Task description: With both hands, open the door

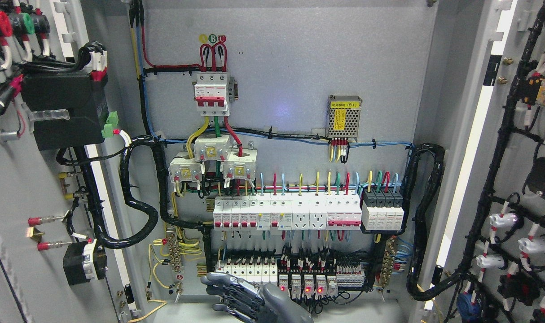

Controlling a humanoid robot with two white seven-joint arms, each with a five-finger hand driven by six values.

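Hand (250, 298) low centre, fingers (225, 287) spread, gripping nothing, arm side unclear. Left door (39, 179) and right door (515, 179) both swung wide. Risk: fingers near relays (306, 282) could snag wiring (416, 233)

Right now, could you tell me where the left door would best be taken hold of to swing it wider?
Probably by its free vertical edge, beyond the picture's left, coming from the left: the left door stands open, its inner face crowded with wiring and parts, so only the edge offers fingers a bare hold.
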